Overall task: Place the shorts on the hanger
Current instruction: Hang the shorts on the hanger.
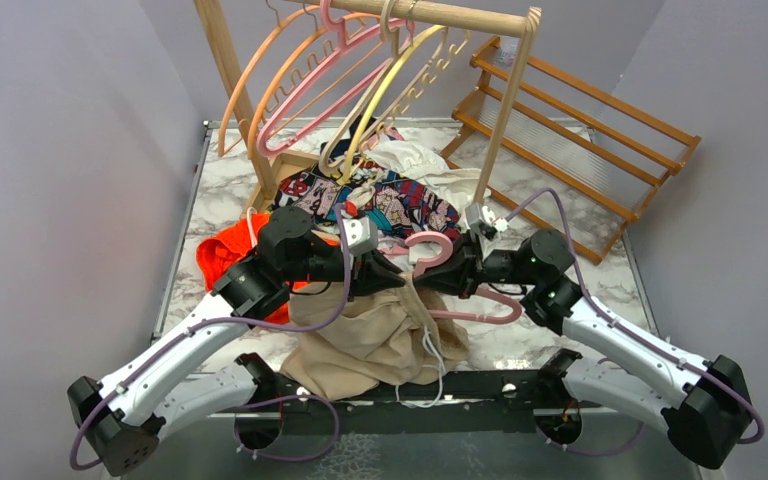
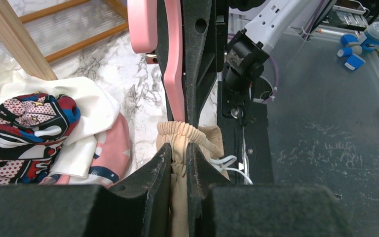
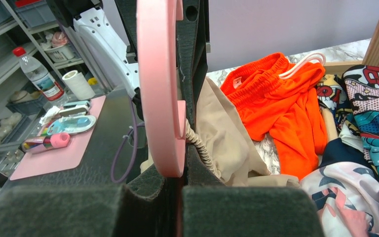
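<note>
Beige and baggy, the shorts (image 1: 375, 340) hang in a heap directly under the hanger (image 1: 430, 250). Their gathered waistband is drawn up right to the hanger's lower edge. The legs slump onto the marble worktop (image 1: 610, 285) below it, and the white drawstring (image 2: 229, 163) dangles just beside the waistband.

The left end effector (image 2: 179, 152) is clenched on the shorts. Its wrist view shows the elastic bunched tight between the pads (image 2: 158, 168), with pink plastic meeting the fabric just above.

The right end effector (image 3: 180, 173) is grasping the hanger, the pink arm sandwiched upright between its fingers and tan fabric just beside them. The two end effectors meet nose to nose at the hanger, up off the worktop.

Well to the left of the hanger lies an orange garment (image 1: 222, 252). Just behind the hanger sits a comic-print cloth (image 1: 400, 205). Farther behind and above the hanger runs a wooden rail (image 1: 460, 14).
</note>
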### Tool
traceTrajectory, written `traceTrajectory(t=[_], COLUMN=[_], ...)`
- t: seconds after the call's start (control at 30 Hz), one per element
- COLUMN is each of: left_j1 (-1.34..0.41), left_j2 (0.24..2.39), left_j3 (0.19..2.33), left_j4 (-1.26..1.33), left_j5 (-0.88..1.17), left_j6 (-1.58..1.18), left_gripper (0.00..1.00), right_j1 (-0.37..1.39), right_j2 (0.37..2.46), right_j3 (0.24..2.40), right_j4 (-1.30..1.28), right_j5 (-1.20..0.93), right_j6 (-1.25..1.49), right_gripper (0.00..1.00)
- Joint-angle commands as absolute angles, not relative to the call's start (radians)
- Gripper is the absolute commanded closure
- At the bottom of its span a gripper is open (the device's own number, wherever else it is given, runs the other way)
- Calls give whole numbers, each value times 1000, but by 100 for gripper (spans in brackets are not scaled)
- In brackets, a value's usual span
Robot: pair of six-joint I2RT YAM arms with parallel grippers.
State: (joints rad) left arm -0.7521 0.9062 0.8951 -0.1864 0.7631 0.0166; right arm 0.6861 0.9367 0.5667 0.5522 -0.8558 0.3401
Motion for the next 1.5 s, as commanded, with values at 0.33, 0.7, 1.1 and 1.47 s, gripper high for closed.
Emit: traceTrajectory(t=[0.33,0.7,1.1,1.47], left_j1=[-756,-758,-765,-765], left_j2=[852,928,925,862], left_j3=[870,918,915,1001], left_j4=[-7,177,113,90], left_j5=[701,750,766,750], left_j6=[-63,-216,-242,-237], left_gripper=[100,100,40,1], right_j1=[689,689,689,689], right_j2=[902,932,969,1022], right_j3=[553,570,480,437], right_j4=[552,684,1093,1303], right_j5=[-848,-856,-744,-673], right_j6=[352,452,719,838], right_gripper=[99,99,99,99])
